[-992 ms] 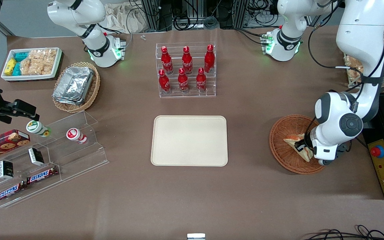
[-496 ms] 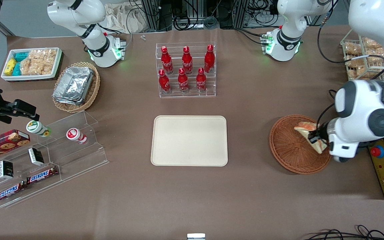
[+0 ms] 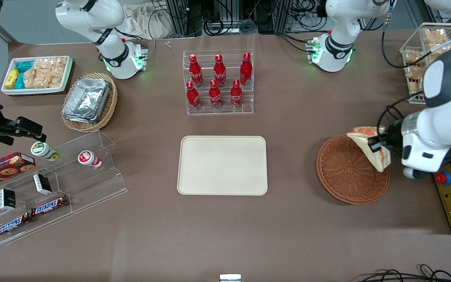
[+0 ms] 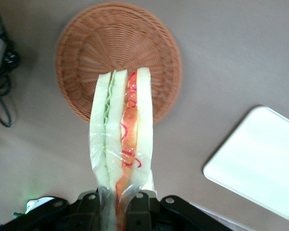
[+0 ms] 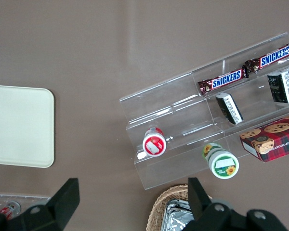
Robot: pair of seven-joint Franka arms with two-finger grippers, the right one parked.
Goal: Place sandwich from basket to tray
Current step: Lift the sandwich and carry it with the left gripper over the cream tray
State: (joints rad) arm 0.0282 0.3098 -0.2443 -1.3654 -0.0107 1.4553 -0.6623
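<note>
gripper point(image 3: 375, 145) grips sandwich point(image 3: 369, 150) above basket point(image 3: 347, 176) on brown table point(image 3: 288, 219)

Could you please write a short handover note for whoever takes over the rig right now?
Left arm's tool: shut on the triangular cream-bread sandwich with red and green filling, holding it in the air above the edge of the round reddish-brown wicker basket, at the working arm's end of the table.
Flat cream-beige rectangular tray: mid-table, with nothing on it.
Done: sandwich gripped and lifted out of the basket.
Left: carry it over the tray, lower it, release.
</note>
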